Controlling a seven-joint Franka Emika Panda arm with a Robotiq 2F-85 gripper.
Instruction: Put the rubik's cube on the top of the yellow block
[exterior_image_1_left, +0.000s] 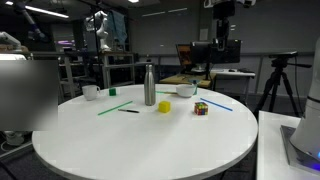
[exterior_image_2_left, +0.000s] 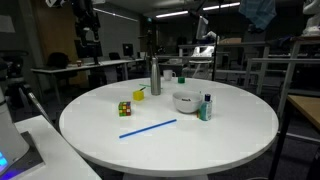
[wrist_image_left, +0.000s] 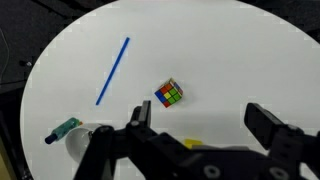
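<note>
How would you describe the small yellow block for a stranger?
On the round white table, find the tall steel bottle. The yellow block lies close to its base. Unlike the multicoloured rubik's cube nearby, it is one solid colour.
</note>
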